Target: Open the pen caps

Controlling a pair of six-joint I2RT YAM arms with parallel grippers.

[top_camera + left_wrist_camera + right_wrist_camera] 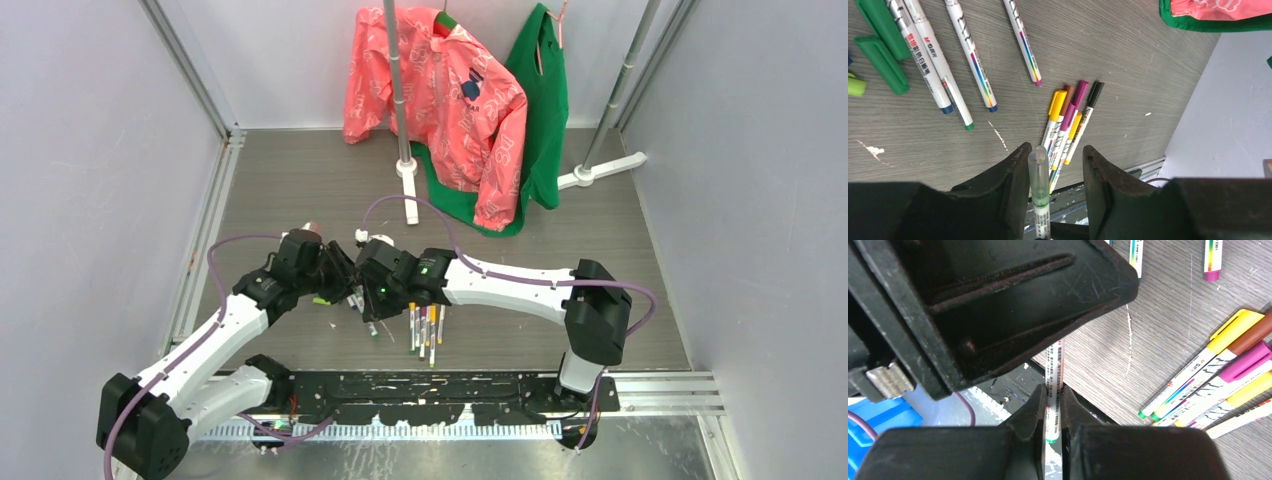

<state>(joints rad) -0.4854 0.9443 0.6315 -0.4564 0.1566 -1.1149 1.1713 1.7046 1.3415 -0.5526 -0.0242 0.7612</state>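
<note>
Above grey counter (1128,60), clamping light, slick pen (1054,390) by its stiff barrel in right pincer (1052,410), straddling its clear cap (1038,172) with left pincer (1057,150) jaws apart; judging mid-cap grip likeliest to hold.

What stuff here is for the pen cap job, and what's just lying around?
For the job: held pen, capped pens, other pens, loose green caps.
Just lying about: pink jacket, green garment, clothes stand.
</note>
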